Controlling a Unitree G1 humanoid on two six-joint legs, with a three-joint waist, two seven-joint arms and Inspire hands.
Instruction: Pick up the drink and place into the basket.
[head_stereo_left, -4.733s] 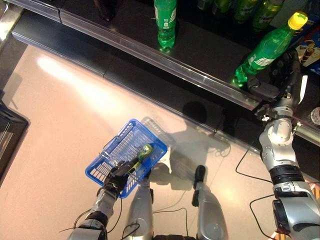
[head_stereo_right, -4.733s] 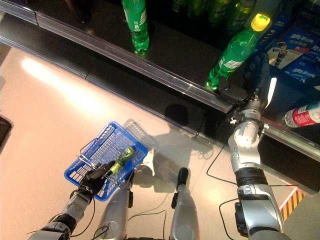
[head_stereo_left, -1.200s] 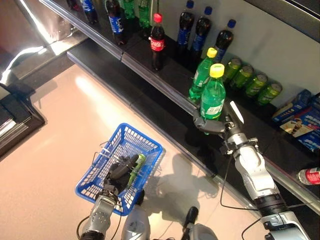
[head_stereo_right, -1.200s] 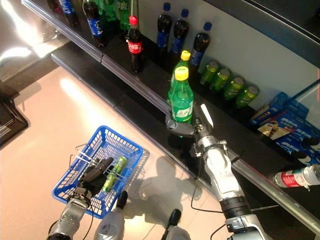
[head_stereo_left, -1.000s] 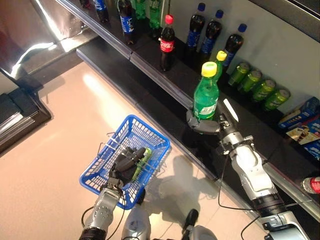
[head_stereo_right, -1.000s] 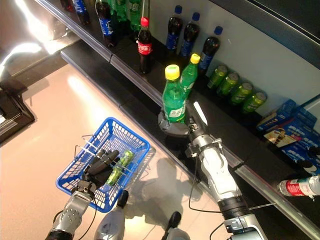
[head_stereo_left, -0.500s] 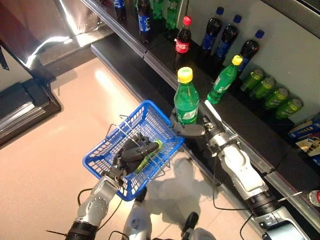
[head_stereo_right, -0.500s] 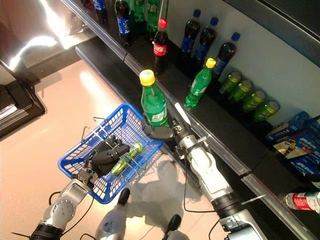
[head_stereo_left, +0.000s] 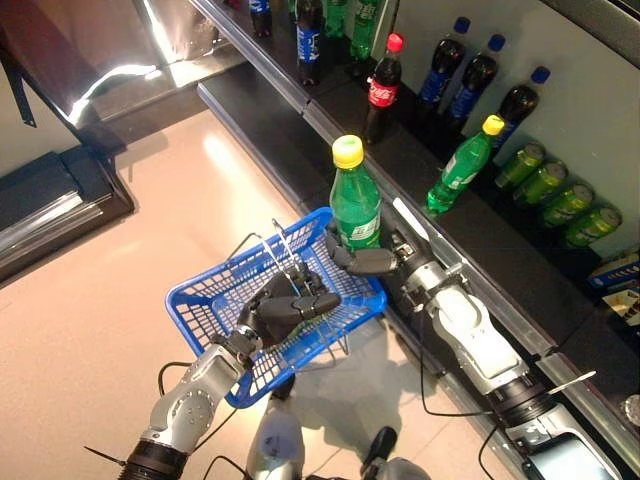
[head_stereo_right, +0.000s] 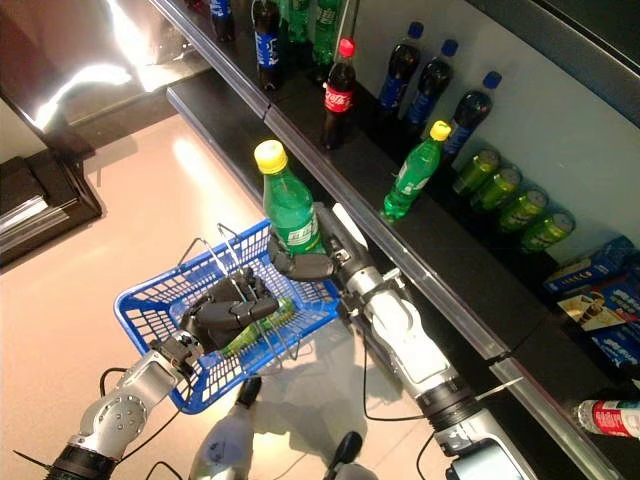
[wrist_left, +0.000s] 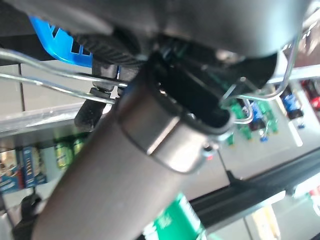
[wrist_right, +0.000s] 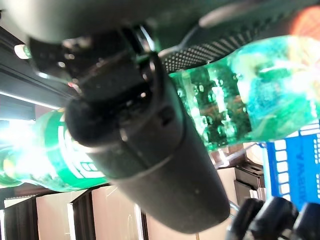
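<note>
Big dark shelf (head_stereo_left: 300, 110) along the back wall, cola bottles (head_stereo_left: 470, 85) and green cans (head_stereo_left: 560, 195) lined up on it, pale floor (head_stereo_left: 120, 270) below. Out in front hangs the blue basket (head_stereo_left: 210, 300), carried off the floor by the left robot hand (head_stereo_left: 285, 308), whose fingers are curled round the wire handles (head_stereo_left: 285, 250). One green bottle (head_stereo_right: 255, 322) already lies on its side in the basket, partly under that hand.

Now the star of the moment: the drink (head_stereo_left: 355, 205), a green bottle with a yellow cap (head_stereo_left: 347, 150), upright, its lower body clamped in the right robot hand (head_stereo_left: 362, 258). The right wrist view confirms it, fingers wrapped tight on the green plastic. It sits right at the basket's shelf-side rim, base about level with the rim and not yet inside.

To do this well, I'd say the bottle needs carrying further over the open middle, clear of the raised handles and the left hand's knuckles. Best to lower it until the base is below the rim, maybe tipping it to lie beside the other bottle. The left hand should hold the basket steady; a swinging basket or an early release near the edge could send the bottle to the floor.
</note>
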